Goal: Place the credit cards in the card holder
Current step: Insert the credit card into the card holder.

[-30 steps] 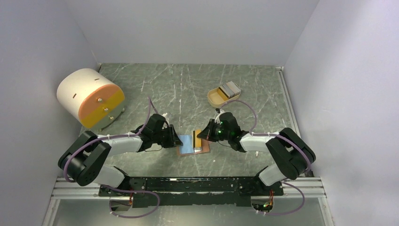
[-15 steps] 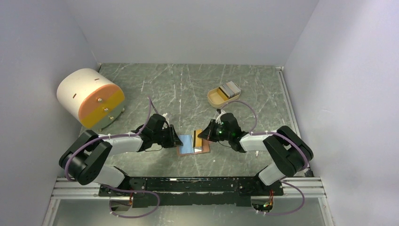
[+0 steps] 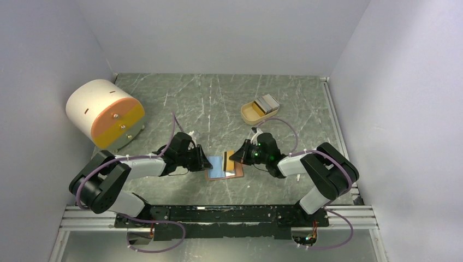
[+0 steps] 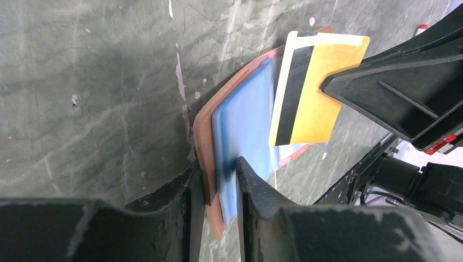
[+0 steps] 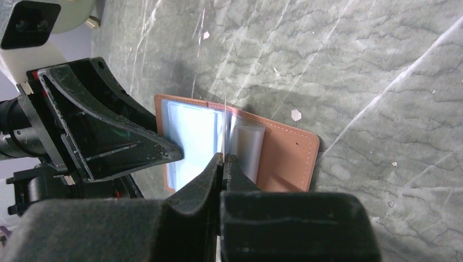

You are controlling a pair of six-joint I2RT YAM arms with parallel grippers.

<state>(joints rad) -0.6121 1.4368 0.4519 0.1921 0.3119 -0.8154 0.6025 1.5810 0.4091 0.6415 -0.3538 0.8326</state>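
Overhead, close wrist views (sharing card holder (image 5: 286, 155))

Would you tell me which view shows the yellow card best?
The left wrist view: the yellow card shows its face and black stripe. The right wrist view sees it edge-on; the top view shows a small sliver.

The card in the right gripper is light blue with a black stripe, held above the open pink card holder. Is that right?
Not quite. The card is yellow-orange, not light blue, as the left wrist view shows. The rest holds: it has a black stripe, and the right gripper holds it above the open pink card holder.
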